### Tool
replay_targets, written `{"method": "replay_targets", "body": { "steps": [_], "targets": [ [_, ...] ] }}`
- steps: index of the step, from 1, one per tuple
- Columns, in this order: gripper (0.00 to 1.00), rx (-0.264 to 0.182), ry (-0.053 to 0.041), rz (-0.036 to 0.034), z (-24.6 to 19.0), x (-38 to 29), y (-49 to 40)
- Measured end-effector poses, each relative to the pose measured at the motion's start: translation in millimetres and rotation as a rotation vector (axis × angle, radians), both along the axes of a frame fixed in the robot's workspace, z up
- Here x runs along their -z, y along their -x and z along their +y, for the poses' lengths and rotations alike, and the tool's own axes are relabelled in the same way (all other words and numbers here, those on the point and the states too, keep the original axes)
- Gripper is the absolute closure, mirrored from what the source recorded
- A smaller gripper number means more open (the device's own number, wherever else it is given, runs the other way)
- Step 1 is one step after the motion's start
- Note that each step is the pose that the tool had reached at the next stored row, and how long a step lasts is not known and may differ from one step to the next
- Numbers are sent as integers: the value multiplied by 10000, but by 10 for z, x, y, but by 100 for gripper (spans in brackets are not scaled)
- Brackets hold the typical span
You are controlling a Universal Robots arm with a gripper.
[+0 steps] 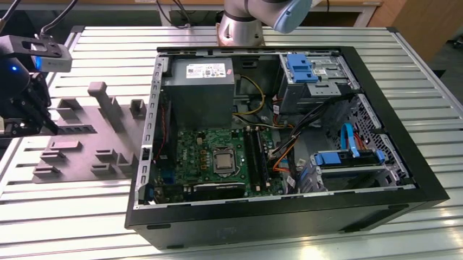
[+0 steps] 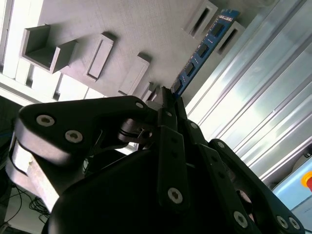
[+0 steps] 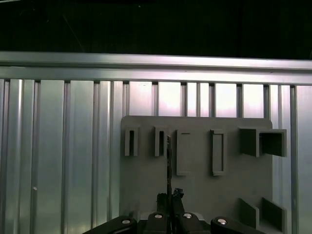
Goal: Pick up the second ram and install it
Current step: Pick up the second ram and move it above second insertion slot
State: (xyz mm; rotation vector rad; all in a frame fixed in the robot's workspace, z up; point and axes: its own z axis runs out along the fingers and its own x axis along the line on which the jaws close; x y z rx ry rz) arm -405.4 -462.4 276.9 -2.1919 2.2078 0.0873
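The gripper (image 2: 168,97) is clamped on one end of the second ram (image 2: 202,48), which reaches out over the grey holder tray (image 2: 146,29); best held straight, never levered against that tray's blocks

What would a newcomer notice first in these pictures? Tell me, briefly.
The big open computer case sits in the middle of the exterior view, its green circuit board and blue drive brackets laid bare. In the second wrist view, the black gripper is closed on one end of a blue memory stick, with a grey holder tray behind it.
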Motion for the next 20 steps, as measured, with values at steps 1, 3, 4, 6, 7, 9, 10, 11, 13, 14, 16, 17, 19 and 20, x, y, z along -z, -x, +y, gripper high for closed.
{"method": "replay_targets", "body": {
  "steps": [1,3,4,6,7,9,10,11,13,14,16,17,19,20],
  "targets": [
    [86,1,1,1,0,-8,0],
    [86,0,0,0,0,-22,0],
    [86,0,0,1,0,-29,0],
    [86,0,0,0,0,-42,0],
    [86,0,0,1,0,-48,0],
    [86,0,0,0,0,-61,0],
    [86,0,0,0,0,-68,0],
    [86,1,0,0,0,-75,0],
    [86,0,1,1,0,-91,0],
    [86,0,0,0,0,-99,0],
    [86,1,0,0,0,-115,0],
    [86,0,0,0,0,-126,0],
    [86,0,1,1,0,-147,0],
    [86,1,0,0,0,-157,0]
  ]
}}
